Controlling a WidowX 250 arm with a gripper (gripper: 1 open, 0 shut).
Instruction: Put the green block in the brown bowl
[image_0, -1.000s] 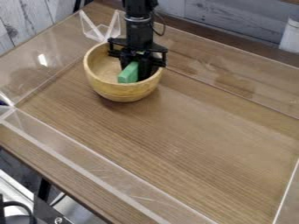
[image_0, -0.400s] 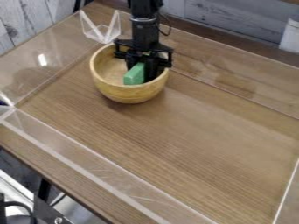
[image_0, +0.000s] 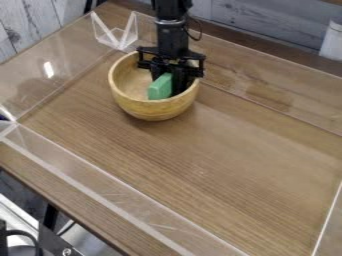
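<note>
Wood-grain table (image_0: 201, 170) with a clear plastic wall running round its edges, so it's basically a shallow see-through tray. Brown bowl (image_0: 154, 88) sits toward the far left part of it, well apart from the near wall. Black gripper (image_0: 170, 76) comes down almost straight into the bowl from above, and its claw is clamped tight on the green block (image_0: 162, 86). Block is inside the bowl, tilted, leaning toward the bowl's right side, upper end tucked between the fingers. Can't tell if its lower end touches the bowl's bottom.
</note>
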